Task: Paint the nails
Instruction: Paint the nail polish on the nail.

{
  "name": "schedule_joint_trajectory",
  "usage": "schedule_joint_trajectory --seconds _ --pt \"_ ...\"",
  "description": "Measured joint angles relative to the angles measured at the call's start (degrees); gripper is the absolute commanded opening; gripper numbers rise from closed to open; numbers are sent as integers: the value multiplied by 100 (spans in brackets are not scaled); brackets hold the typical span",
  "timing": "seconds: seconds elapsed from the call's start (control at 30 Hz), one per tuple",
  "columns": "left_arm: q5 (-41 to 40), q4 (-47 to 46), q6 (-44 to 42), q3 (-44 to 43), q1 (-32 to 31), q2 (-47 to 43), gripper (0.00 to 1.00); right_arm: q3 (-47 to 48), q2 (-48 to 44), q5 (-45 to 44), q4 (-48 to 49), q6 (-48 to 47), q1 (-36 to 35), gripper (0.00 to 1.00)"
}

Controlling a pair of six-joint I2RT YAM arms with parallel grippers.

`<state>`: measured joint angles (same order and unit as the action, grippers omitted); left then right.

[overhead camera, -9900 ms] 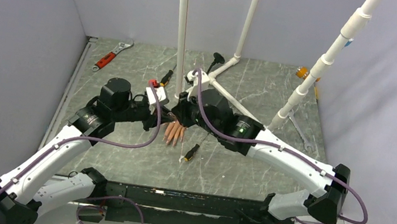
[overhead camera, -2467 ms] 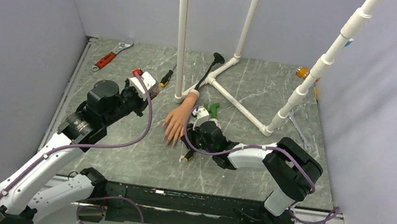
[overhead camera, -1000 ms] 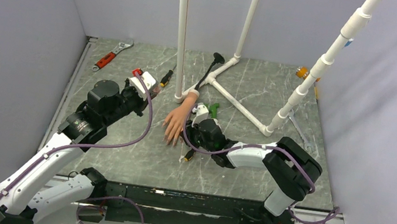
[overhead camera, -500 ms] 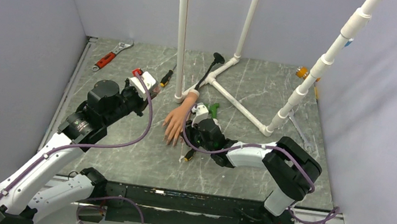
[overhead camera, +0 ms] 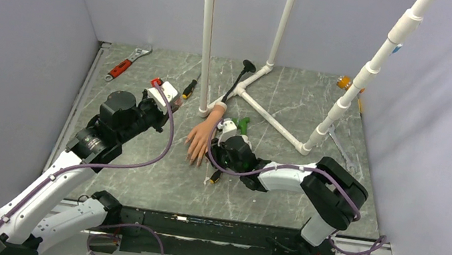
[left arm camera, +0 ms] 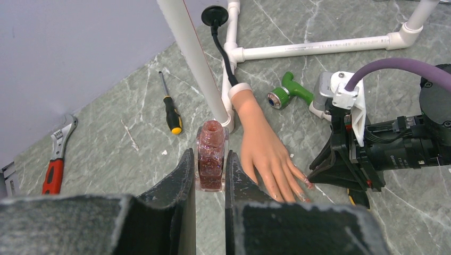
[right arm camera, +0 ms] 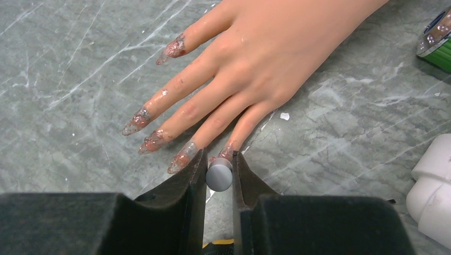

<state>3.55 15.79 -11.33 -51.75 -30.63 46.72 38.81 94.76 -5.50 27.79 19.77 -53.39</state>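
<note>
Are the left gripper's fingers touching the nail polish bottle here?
Touching. The left wrist view shows the polish bottle pinched between both fingers, with no gap on either side.

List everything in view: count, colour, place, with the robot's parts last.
mannequin hand: one, peach, table centre
nails: five, glittery reddish, its fingertips
polish bottle: one, pink, between left fingers
brush cap: one, grey, between right fingers
pipe frame: one, white, far side
screwdrivers: two, black-yellow, left of frame; beside right arm
wrench: one, red-handled, far left
nozzle: one, green, beside wrist
stemmed disc: one, black, behind wrist
left fingers: two, black, shut on bottle
right fingers: two, black, shut on cap
</note>
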Motion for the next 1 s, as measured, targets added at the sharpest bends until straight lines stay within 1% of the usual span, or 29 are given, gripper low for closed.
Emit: schedule_joint_trajectory --seconds 0.37,1.0 --pt "-2 0 -2 0 0 7 0 -11 -37 -11 -129 0 -52 0" --pt "-2 2 -2 0 0 7 0 -55 -122 -326 -140 -24 -72 0"
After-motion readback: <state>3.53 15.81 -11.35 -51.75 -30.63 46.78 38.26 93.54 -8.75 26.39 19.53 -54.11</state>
